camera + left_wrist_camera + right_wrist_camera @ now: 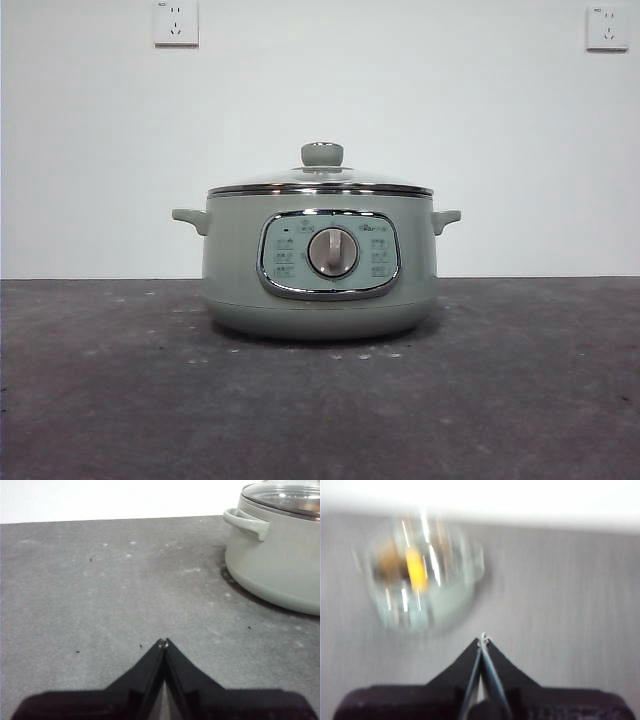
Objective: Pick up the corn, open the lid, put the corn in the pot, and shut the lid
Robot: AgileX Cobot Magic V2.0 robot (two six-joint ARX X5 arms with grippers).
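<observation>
Grey table [100,400] bears pot [320,300], lid [320,185] on, corn [416,570] inside.

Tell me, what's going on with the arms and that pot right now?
Left gripper shut, empty, beside pot. Right gripper shut, above. Lid on; yellow blur inside, probably corn. Nothing blocking.

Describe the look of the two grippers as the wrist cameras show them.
Both look alike. The left gripper has two matte black jaws, broad at the base and tapering like wedges to thin tips with a small pale spot at each tip. The right gripper, seen blurred, has the same black tapered shape and pale tips. No cables or markings are visible.
</observation>
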